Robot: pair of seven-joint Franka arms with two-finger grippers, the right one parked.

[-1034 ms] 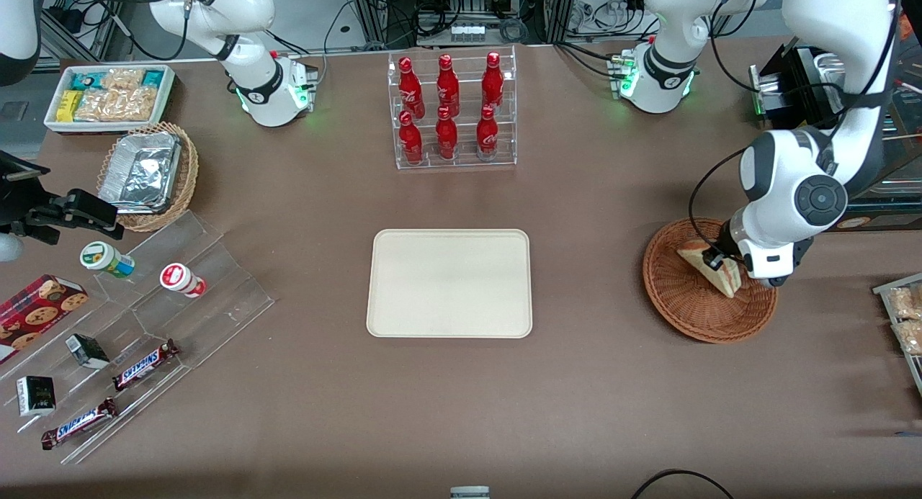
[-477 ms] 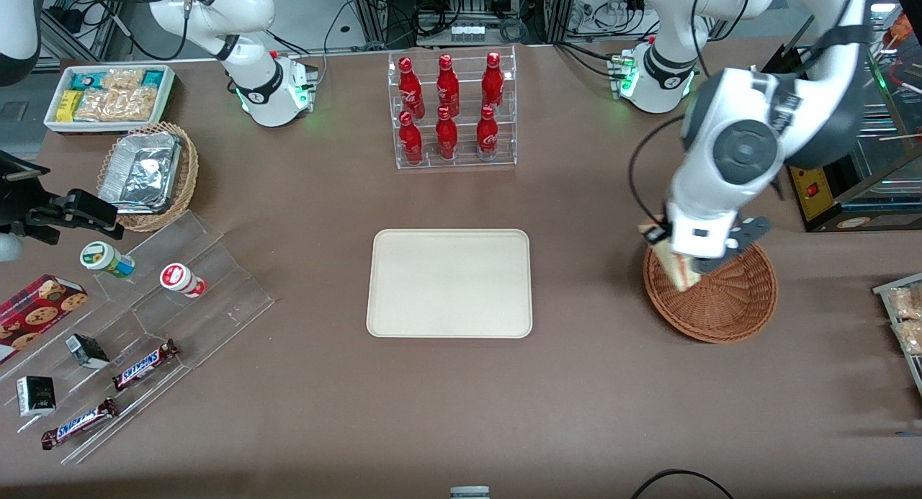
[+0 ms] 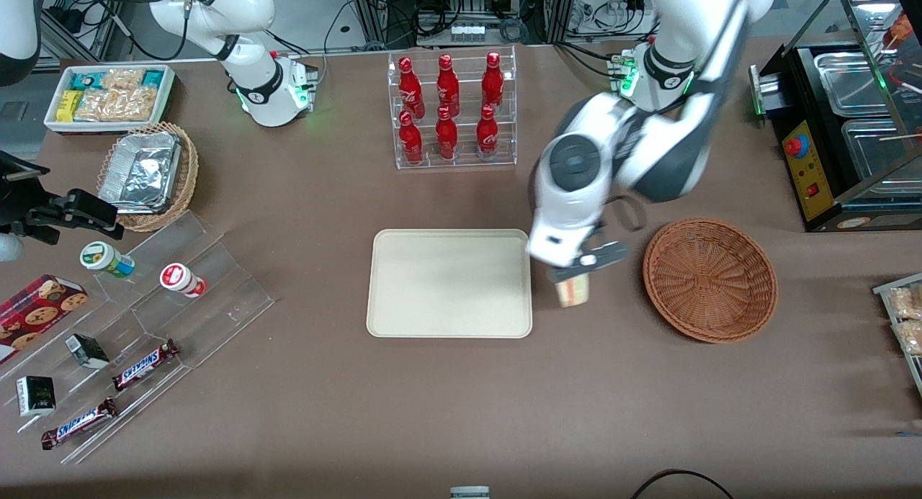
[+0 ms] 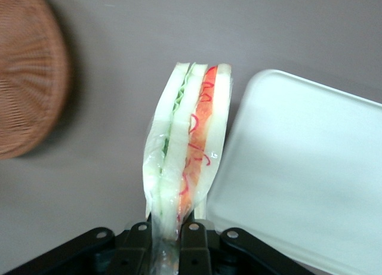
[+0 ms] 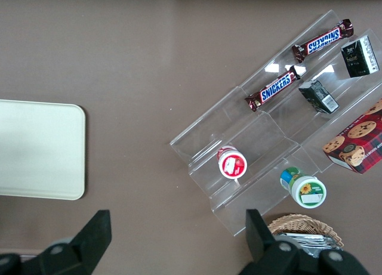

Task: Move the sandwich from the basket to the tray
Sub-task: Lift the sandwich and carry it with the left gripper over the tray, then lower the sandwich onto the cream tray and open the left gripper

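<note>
Between the tray and the basket, above bare table, I see the sandwich hanging clear of both, just beside the tray's edge. My gripper is directly above it, clamped tight on its upper end; my wrist camera shows both fingers pinching the wrapped wedge. Farther from me stands a rack of red bottles.

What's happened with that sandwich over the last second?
The gripper, already shut on the sandwich inside the basket, lifted it out and carried it toward the tray. It now hangs above bare table between the two, close to the tray's edge. The basket is left empty. Tray, basket and the bottle rack stayed put.
</note>
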